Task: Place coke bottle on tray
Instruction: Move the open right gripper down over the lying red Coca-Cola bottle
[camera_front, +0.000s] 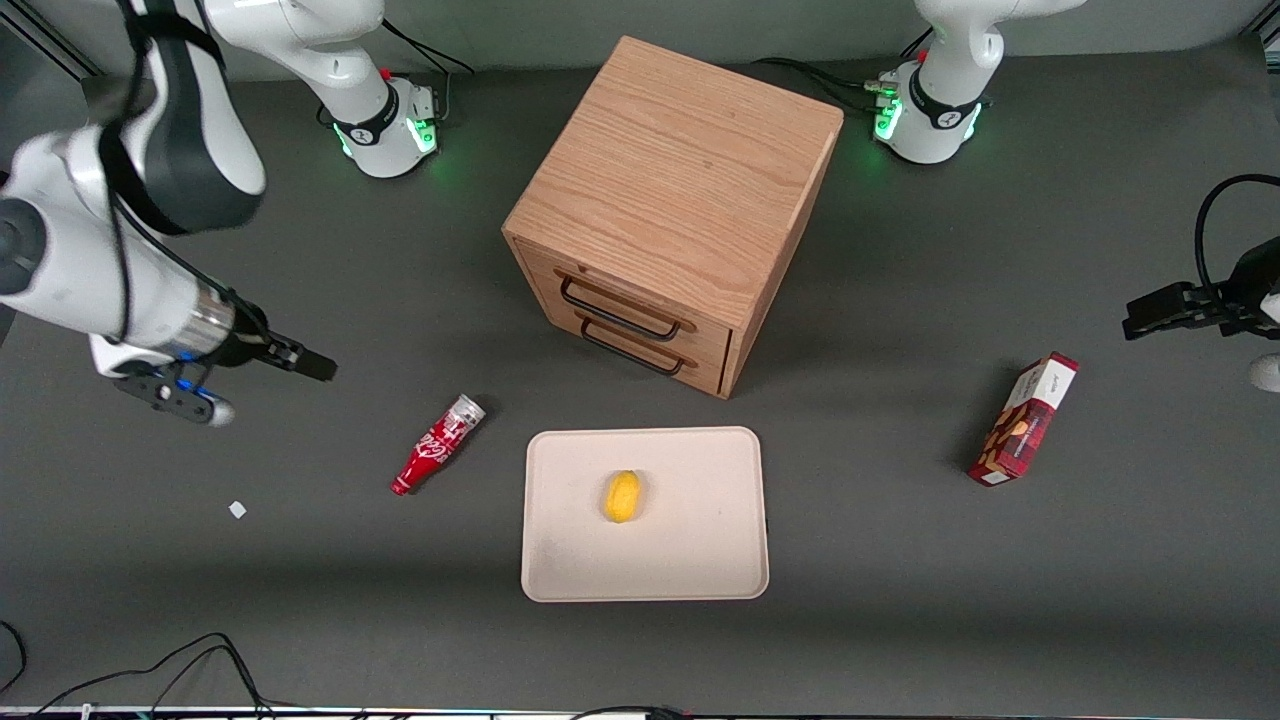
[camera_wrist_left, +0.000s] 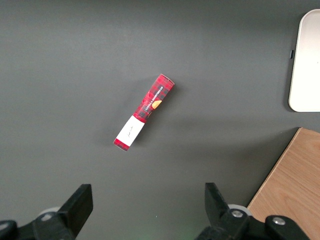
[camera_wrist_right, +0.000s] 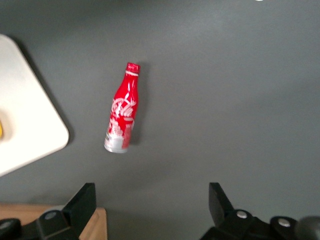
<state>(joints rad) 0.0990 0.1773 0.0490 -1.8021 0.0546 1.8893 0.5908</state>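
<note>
The coke bottle (camera_front: 438, 444) is a slim red bottle with white script. It lies on its side on the dark table beside the tray, its silver base toward the cabinet and its red cap nearer the front camera. It also shows in the right wrist view (camera_wrist_right: 121, 109). The beige tray (camera_front: 700, 560) lies flat in front of the cabinet with a yellow lemon (camera_front: 622, 496) on it; its corner shows in the right wrist view (camera_wrist_right: 35, 125). My right gripper (camera_front: 318, 366) (camera_wrist_right: 151, 197) is open and empty, raised above the table, farther from the front camera than the bottle.
A wooden drawer cabinet (camera_front: 680, 190) with two black handles stands mid-table, farther from the front camera than the tray. A red snack box (camera_front: 1025, 418) lies toward the parked arm's end of the table. A small white scrap (camera_front: 237, 509) lies near the bottle.
</note>
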